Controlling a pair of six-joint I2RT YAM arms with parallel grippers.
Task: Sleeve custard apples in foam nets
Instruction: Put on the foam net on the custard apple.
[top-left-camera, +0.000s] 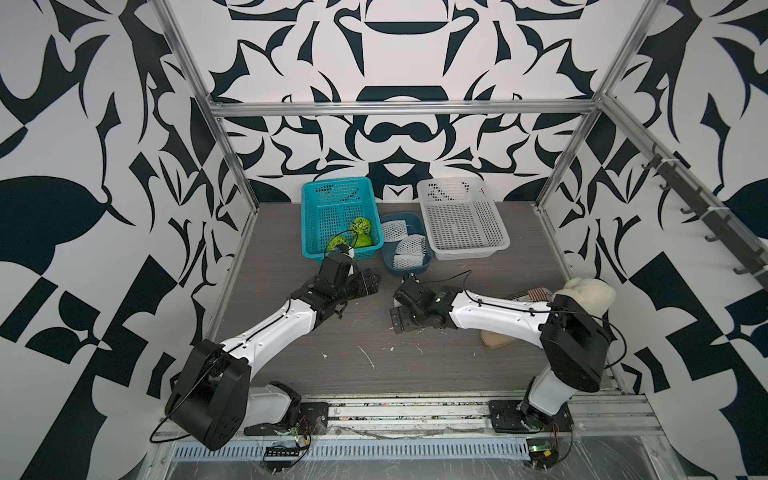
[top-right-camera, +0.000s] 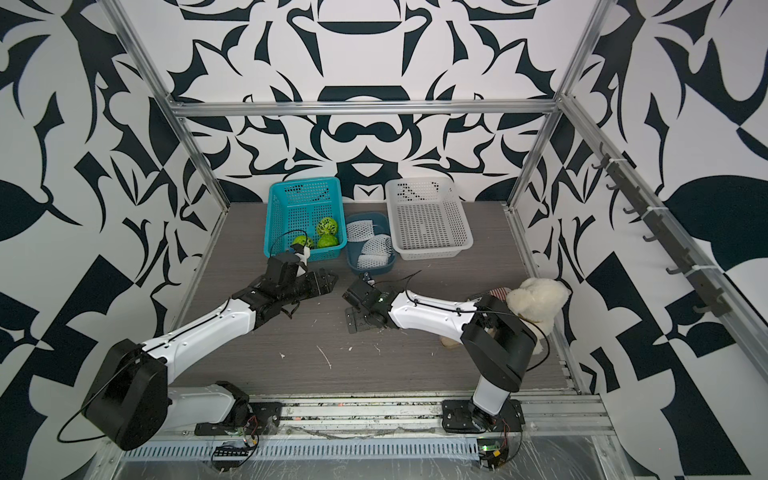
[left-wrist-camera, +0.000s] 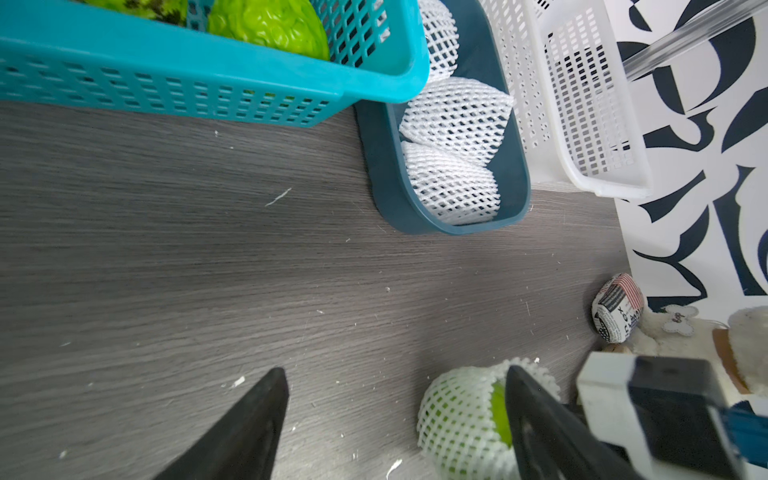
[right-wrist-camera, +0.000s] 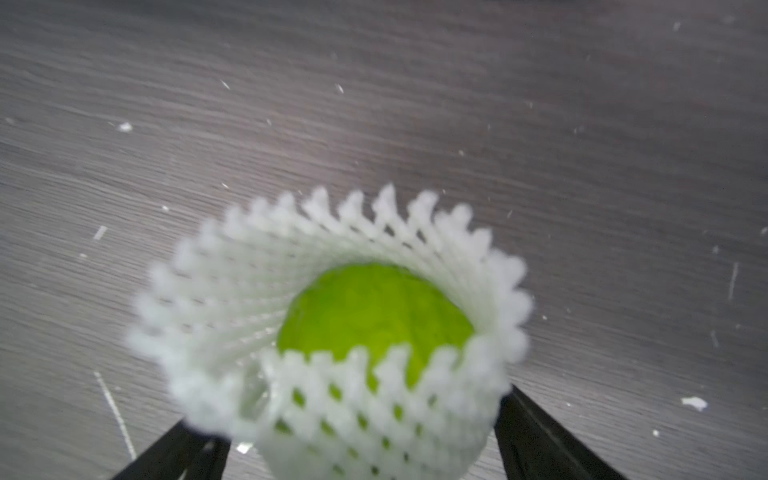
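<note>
Seen from above, a grey wood-grain surface (top-left-camera: 415, 365) lies inside a booth with black-and-white patterned walls. Two white-and-black robot arms reach in from 7 and 5 o'clock and meet near the centre. At 11 o'clock a teal basket (top-left-camera: 337, 181) holds three bare custard apples (top-left-camera: 360, 226), bunched toward its 5 o'clock corner. Just beside it, at 12 o'clock, a small dark blue tray (top-left-camera: 405, 272) holds three flat foam nets (top-left-camera: 410, 246), one behind another. A white basket (top-left-camera: 471, 250) stands just beside the tray at 1 o'clock. A cream plush toy (top-right-camera: 536, 299) sits at 3 o'clock, partly behind the right arm, with a small newsprint-patterned ball (left-wrist-camera: 618, 307) next to it. A fourth fruit, the sleeved custard apple (right-wrist-camera: 374, 316), rests on the surface near the centre, hidden under the right arm in both top views. A stretched net (right-wrist-camera: 232, 291) wraps it, and its frilled open end faces the right wrist camera with green skin showing inside. The right tool (right-wrist-camera: 353, 415) has its fingers spread wide, one on each side of the sleeved custard apple and close against the mesh; whether they press on it is unclear. The left tool (left-wrist-camera: 395, 370) is open and holds nothing. Its fingers are wide apart over bare surface, and one finger is just beside the sleeved custard apple.
</note>
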